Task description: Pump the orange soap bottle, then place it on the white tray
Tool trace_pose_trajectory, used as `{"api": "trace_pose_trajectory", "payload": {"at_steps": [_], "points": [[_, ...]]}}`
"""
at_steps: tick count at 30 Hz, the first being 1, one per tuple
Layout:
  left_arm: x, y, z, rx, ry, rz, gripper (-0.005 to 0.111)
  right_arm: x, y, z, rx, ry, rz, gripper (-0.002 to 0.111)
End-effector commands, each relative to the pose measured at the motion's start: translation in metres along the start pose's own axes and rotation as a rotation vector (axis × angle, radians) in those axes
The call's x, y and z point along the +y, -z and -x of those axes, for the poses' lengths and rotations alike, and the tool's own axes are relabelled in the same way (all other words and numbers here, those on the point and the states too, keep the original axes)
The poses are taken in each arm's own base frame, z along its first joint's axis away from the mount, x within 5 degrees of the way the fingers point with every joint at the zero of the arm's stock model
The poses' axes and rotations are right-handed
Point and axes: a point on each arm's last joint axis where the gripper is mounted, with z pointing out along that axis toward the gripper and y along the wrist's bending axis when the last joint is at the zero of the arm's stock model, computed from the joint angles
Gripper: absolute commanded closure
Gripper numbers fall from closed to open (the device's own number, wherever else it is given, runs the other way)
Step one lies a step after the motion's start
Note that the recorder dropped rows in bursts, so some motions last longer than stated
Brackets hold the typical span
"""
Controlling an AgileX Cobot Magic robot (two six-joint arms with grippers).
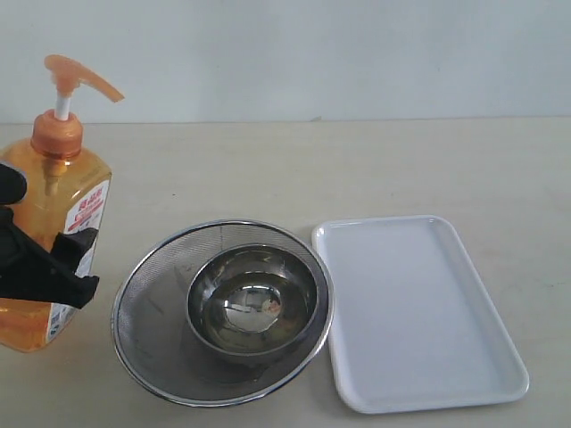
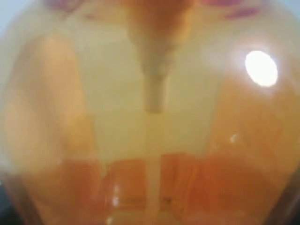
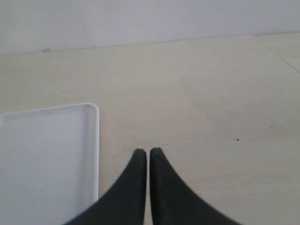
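**Orange bottle filling the left wrist lens, clamped low, with steel in its path**

Orange soap bottle (image 2: pixel 150 140) is crowding the left wrist view edge to edge, blurred, its dip tube running down the middle. In the exterior view it is showing at the far left of the frame, with the left gripper (image 1: pixel 62 267) clamping its black fingers around the lower body. Whether the base is resting on the table (image 1: pixel 357 169) or hanging just clear, I cannot tell.

The right gripper (image 3: pixel 148 151) is hovering over bare table with its fingers pressed together, holding nothing, beside one rim of the white tray (image 3: pixel 96 140).

Risks, as I am judging them:
- The pump head (image 1: pixel 76 76) is sitting high on its white stem (image 1: pixel 62 107), so the pumping is looking undone. Pressing down on a tall bottle held only low on its body could be tilting it or sliding it through the fingers.
- The nozzle is pointing toward frame right, so soap could be landing on the table.
- The mesh strainer (image 1: pixel 143 303), with the steel bowl (image 1: pixel 205 303) nested in it, is lying between bottle and tray, just beside the tray's left rim. A low carry could be clipping the strainer's edge.
- A narrow, tall bottle could be toppling if let go while leaning.

Writing: the white label (image 1: pixel 89 209) is carrying red characters, too small to read. No brand is showing anywhere else.
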Motion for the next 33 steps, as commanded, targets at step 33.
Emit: {"api": "trace_pose_trajectory", "payload": {"at_steps": [33], "points": [[-0.053, -0.011, 0.005, 0.087, -0.400, 0.267, 0.102, 0.000, 0.000, 0.001, -0.015, 0.005, -0.006, 0.108]]}}
